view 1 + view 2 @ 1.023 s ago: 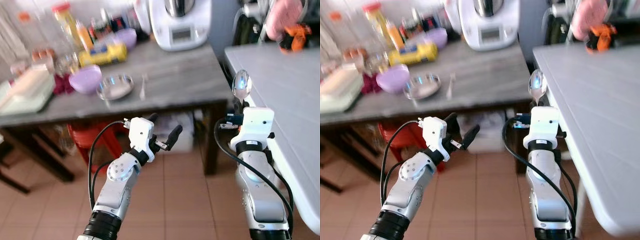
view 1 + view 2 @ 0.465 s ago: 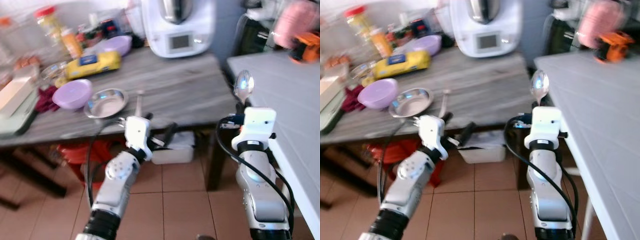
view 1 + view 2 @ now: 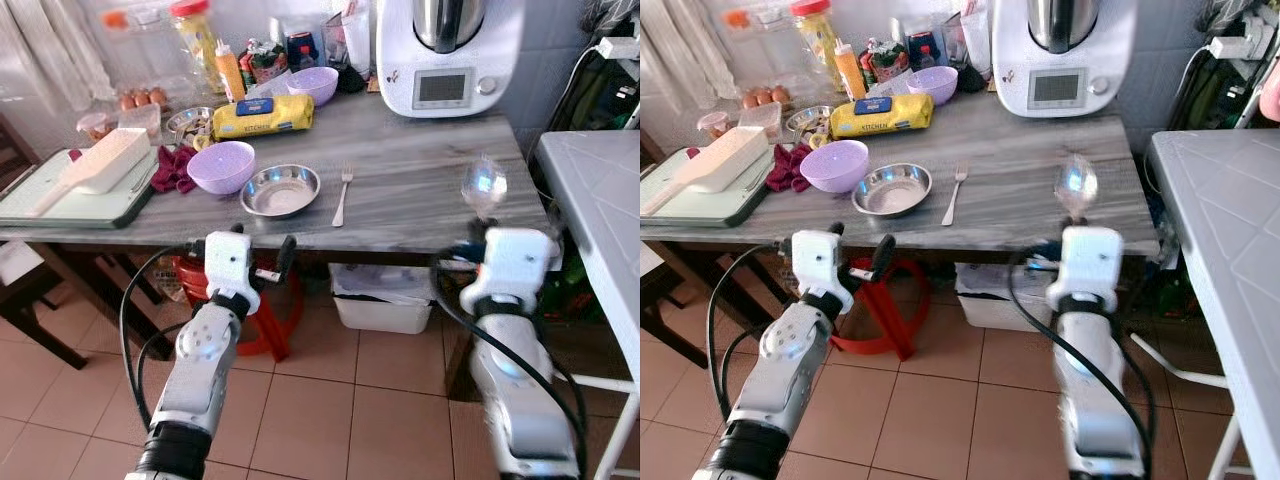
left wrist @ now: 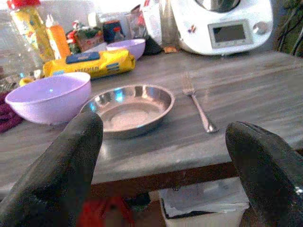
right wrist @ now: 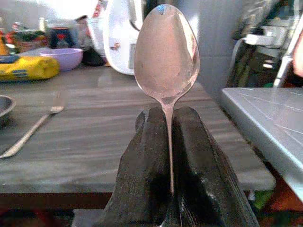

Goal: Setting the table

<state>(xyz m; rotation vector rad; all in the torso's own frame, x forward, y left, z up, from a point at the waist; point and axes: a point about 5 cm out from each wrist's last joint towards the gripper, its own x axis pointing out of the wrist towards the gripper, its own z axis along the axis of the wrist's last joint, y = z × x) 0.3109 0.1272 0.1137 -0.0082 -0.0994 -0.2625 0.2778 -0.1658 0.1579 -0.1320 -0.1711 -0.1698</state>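
Observation:
My right gripper (image 5: 166,116) is shut on the handle of a metal spoon (image 3: 484,186), held upright with its bowl on top, just in front of the grey wooden table (image 3: 420,170) near its right end. My left gripper (image 4: 165,127) is open and holds nothing; it hangs at the table's front edge, a little above the tabletop. Beyond it on the table lie a shallow steel bowl (image 3: 281,190), a fork (image 3: 341,195) to the bowl's right, and a lilac bowl (image 3: 221,165) to its left.
A white kitchen machine (image 3: 448,55), a yellow pack (image 3: 262,116), a second lilac bowl (image 3: 312,85), jars and bottles crowd the back. A green board (image 3: 60,200) lies at the left end. Under the table stand a red stool (image 3: 270,320) and a white bin (image 3: 385,300). A white table (image 3: 1230,220) is at right.
The camera has swung left, so the grey table now fills the middle and the white table sits at the right edge. The spoon stays upright in my right gripper; my left gripper stays open.

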